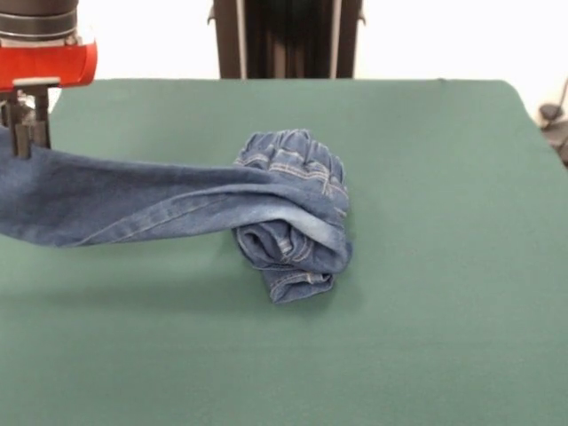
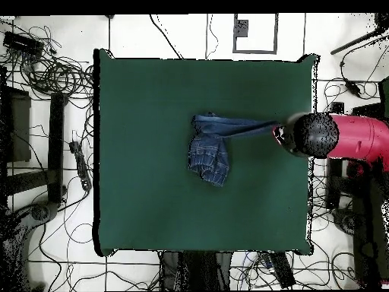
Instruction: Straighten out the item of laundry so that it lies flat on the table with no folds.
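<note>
The blue denim jeans [image 1: 293, 213] lie bunched in a crumpled heap near the middle of the dark green table [image 1: 444, 293]. One leg is pulled out straight and lifted off the table toward the left edge of the front view. My gripper [image 1: 27, 146] is shut on the end of that leg, raised above the table. In the overhead view the jeans [image 2: 209, 156] sit at about the table's [image 2: 152, 198] centre, and the leg stretches right to my gripper [image 2: 283, 134] by the table's right edge, under the red arm.
The robot's dark pedestal [image 1: 288, 40] stands behind the table's far edge. In the overhead view, cables [image 2: 45, 72] and stands lie on the floor around the table. The red arm [image 2: 357, 137] reaches in over the right edge.
</note>
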